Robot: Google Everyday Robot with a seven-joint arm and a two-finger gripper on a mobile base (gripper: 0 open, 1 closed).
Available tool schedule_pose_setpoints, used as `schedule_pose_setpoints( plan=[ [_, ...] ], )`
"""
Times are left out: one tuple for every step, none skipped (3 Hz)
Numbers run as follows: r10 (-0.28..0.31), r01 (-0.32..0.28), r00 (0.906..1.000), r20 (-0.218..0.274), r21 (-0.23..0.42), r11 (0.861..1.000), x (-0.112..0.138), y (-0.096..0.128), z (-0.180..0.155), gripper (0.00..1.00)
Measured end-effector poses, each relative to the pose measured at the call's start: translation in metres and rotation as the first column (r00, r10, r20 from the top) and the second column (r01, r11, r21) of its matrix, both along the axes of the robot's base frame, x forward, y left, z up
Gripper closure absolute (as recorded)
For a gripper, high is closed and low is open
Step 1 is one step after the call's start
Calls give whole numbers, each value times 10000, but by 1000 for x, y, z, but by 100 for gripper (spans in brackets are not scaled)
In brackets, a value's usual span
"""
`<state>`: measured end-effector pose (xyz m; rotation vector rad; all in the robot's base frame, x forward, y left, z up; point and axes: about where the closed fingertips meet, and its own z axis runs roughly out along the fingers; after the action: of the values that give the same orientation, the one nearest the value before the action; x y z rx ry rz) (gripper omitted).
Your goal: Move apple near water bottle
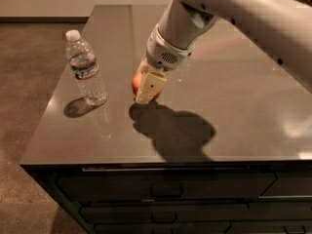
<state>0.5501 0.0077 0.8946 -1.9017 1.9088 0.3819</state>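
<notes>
On the grey counter (234, 111), toward its front edge, the apple (138, 83) is between my fingers, and only its red-orange side shows past the pale front finger (149, 87). My gripper (143, 92) points down from above and its jaws are clamped on the apple, I think so that it cannot roll while I carry it. I cannot tell if the apple touches the surface or hangs just over it; my shadow lies directly below. The water bottle (87, 69) stands upright near the counter's side edge, already near the apple, with a bare strip of counter between. I judge the task is almost done.
</notes>
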Motion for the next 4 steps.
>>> schedule_pose_setpoints(
  plan=[
    [87, -88, 9999, 55, 174, 9998, 19, 33, -11, 100],
    [185, -187, 9998, 71, 303, 9994, 32, 59, -23, 100],
    [277, -279, 9996, 73, 276, 9992, 39, 75, -30, 82],
    [322, -321, 9995, -22, 142, 9994, 41, 79, -39, 58]
  ],
)
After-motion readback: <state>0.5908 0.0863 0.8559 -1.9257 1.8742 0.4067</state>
